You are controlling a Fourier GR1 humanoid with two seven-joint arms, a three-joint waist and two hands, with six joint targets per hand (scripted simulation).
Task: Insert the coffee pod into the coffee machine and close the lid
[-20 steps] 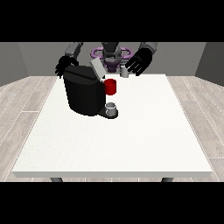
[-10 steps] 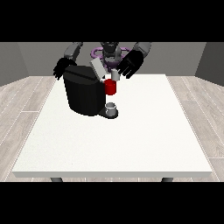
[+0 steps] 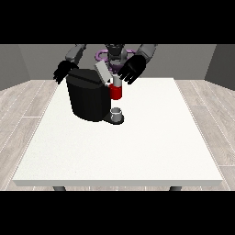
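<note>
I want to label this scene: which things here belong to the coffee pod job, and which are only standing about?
Belong to the job:
coffee machine
its raised lid
hand at the view's right

Only standing about:
small cup under the machine's red front
hand at the view's left
white table

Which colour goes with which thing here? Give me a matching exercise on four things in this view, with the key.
Things:
1. coffee machine body
2. part at the machine's front
3. lid flap
4. table

Colours or states:
A. white, bears everything else
B. red
C. black
D. light grey, tilted up above the machine

Pairs: 1-C, 2-B, 3-D, 4-A
</note>
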